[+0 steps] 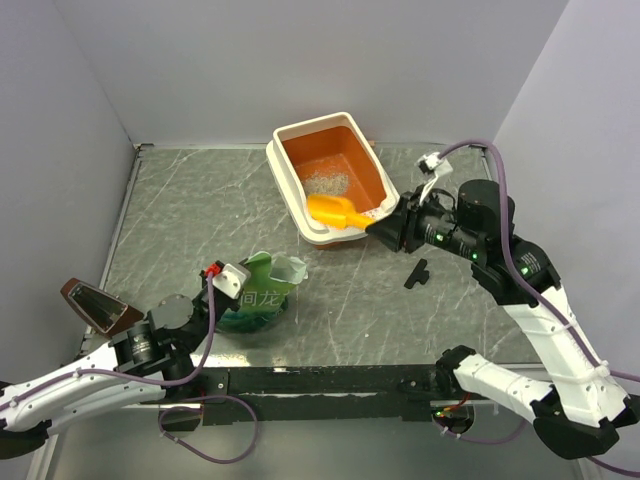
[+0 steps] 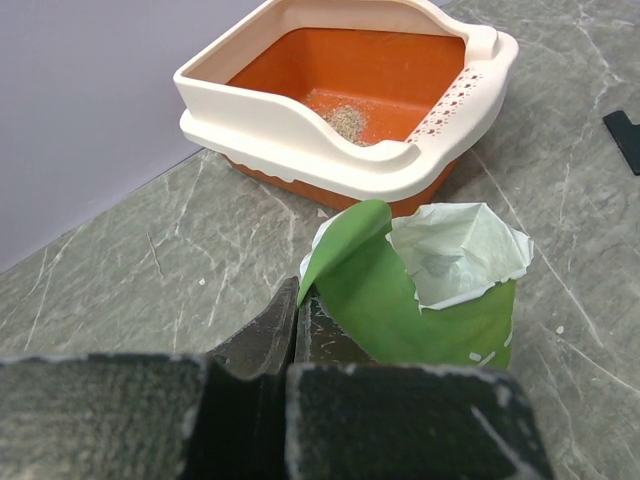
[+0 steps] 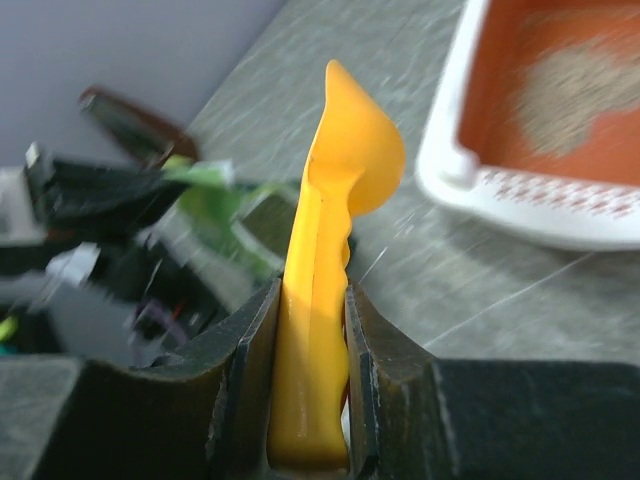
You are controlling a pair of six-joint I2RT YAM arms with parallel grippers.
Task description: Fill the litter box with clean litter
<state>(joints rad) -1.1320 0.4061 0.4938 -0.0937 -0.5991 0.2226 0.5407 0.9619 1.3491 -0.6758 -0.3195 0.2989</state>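
Robot lab enclosure, plain grey walls (image 1: 300, 60), marble-look tabletop (image 1: 190, 210), black mounting rail (image 1: 320, 380)

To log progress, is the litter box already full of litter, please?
No, the litter box holds just a small patch of clean litter.
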